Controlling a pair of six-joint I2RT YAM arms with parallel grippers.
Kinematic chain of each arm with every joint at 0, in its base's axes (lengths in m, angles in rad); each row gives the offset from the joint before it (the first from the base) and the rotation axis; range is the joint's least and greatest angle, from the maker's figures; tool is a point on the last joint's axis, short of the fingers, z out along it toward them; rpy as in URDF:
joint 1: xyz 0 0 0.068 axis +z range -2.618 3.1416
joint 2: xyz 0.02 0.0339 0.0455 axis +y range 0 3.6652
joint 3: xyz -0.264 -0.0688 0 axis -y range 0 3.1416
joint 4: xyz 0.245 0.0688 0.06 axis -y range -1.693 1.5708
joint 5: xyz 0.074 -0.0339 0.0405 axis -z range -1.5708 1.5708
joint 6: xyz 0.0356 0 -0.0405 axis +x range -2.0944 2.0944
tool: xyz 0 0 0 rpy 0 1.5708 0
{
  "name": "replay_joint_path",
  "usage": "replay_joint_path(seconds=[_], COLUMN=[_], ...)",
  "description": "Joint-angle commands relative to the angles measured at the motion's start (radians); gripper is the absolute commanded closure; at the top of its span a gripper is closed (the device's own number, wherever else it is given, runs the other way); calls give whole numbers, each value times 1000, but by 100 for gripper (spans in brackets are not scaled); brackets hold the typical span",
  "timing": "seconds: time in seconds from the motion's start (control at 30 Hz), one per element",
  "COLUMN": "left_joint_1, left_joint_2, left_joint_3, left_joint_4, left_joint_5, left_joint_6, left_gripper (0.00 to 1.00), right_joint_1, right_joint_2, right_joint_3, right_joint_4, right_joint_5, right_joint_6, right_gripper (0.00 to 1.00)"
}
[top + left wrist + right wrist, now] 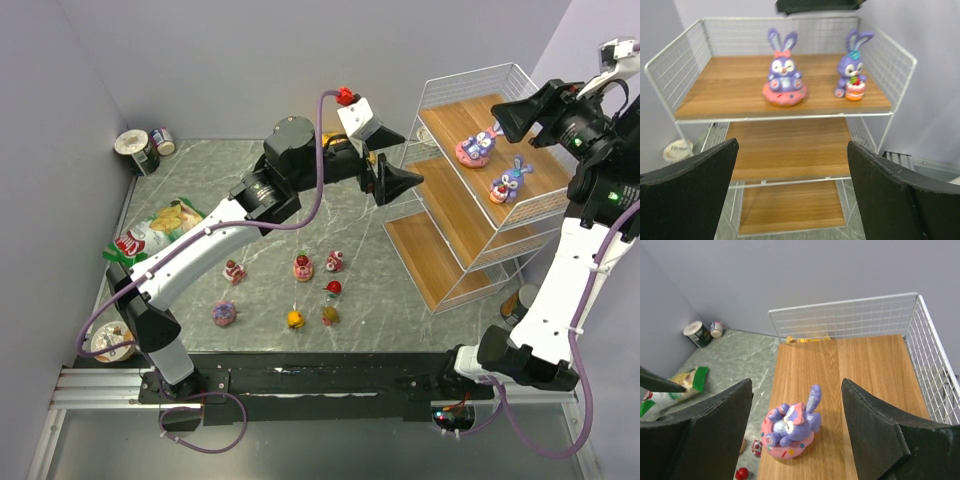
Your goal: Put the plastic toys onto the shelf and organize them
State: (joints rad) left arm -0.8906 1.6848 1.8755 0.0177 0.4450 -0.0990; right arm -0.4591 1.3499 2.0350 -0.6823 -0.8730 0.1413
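Two bunny figurines (pixel 475 146) stood on the shelf's (pixel 450 215) top board, and seven small toys (pixel 302 266) lay loose on the table (pixel 270 290). I judged them light, hard and slick, best pinched across their bases. Left gripper (pixel 390 155) and right gripper (pixel 797 385) gaped wide, empty.

Bright, even, diffuse light fills all three views; the plastic toys (pixel 303 266) at the overhead frame's centre cast only faint, soft shadows. In the left wrist view the shelf (pixel 730 85) looks slightly soft, the bottom-corner fingers (pixel 690 195) sharp.
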Motion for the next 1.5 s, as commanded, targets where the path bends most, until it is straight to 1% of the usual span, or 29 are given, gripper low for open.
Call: replay_joint_path(seconds=[0.0,0.1,0.13,0.2,0.23,0.27,0.3,0.33,0.37,0.43,0.47,0.5,0.57,0.6,0.67,0.7,0.77,0.8,0.9,0.93,0.97,1.07,1.13,1.2,1.23,1.27,1.33,1.4,1.47], left_joint_1=[7,28,48,82,125,149,175,232,255,326,349,372,432,465,490,502,507,507,507,507,507,507,507,507,507,507,507,507,507], left_joint_2=[-77,-138,-158,-224,-247,-291,-313,-330,-356,-373,-387,-395,-425,-438,-476,-491,-534,-551,-640,-664,-719,-807,-839,-861,-885,-899,-937,-955,-961], left_joint_3=[-51,-130,-180,-242,-304,-334,-358,-399,-415,-447,-458,-490,-532,-577,-621,-659,-682,-711,-781,-800,-823,-892,-921,-966,-983,-1022,-1070,-1142,-1177], left_joint_4=[-5,-15,-54,-71,-93,-114,-139,-166,-247,-342,-423,-459,-530,-547,-582,-620,-697,-775,-890,-947,-967,-1004,-1067,-1087,-1090,-1081,-1059,-1007,-975], left_joint_5=[-173,-261,-317,-363,-423,-442,-475,-497,-555,-613,-653,-663,-701,-703,-694,-672,-648,-622,-609,-614,-609,-563,-555,-546,-530,-526,-522,-514,-511], left_joint_6=[-42,-94,-113,-185,-214,-278,-309,-338,-388,-435,-473,-485,-521,-527,-536,-538,-564,-579,-677,-733,-754,-830,-881,-907,-945,-962,-1013,-1036,-1059], left_gripper=[4,4,4,4,4,4,4,4,4,4,4,4,4,4,4,4,2,2,2,2,2,1,3,6,7,12,15,18,22], right_joint_1=[-9,-7,-6,7,19,54,86,117,190,259,298,350,402,452,499,534,557,565,597,611,617,649,666,691,700,715,731,749,758], right_joint_2=[-49,-67,-80,-90,-100,-101,-104,-103,-100,-87,-89,-90,-100,-104,-104,-103,-97,-95,-87,-86,-83,-66,-49,-40,-38,-38,-44,-57,-63], right_joint_3=[50,42,25,2,-10,-15,-19,-18,-9,13,8,-1,-35,-45,-59,-56,-49,-44,-41,-42,-44,-36,-18,-3,-2,-2,-13,-31,-39], right_joint_4=[105,168,206,246,257,260,259,248,206,153,144,144,147,145,130,107,92,86,70,69,70,56,41,23,20,18,18,26,23], right_joint_5=[-10,-76,-111,-150,-164,-176,-178,-173,-150,-109,-92,-77,-52,-43,-21,1,20,25,37,45,46,51,63,68,71,75,75,77,80], right_joint_6=[81,132,145,179,184,166,153,136,94,43,23,17,11,3,-17,-29,-51,-55,-68,-69,-68,-68,-75,-80,-83,-85,-91,-92,-97], right_gripper=[21,21,21,20,20,20,20,20,20,20,20,20,19,19,19,19,19,19,18,18,18,18,18,18,18,18,18,18,18])
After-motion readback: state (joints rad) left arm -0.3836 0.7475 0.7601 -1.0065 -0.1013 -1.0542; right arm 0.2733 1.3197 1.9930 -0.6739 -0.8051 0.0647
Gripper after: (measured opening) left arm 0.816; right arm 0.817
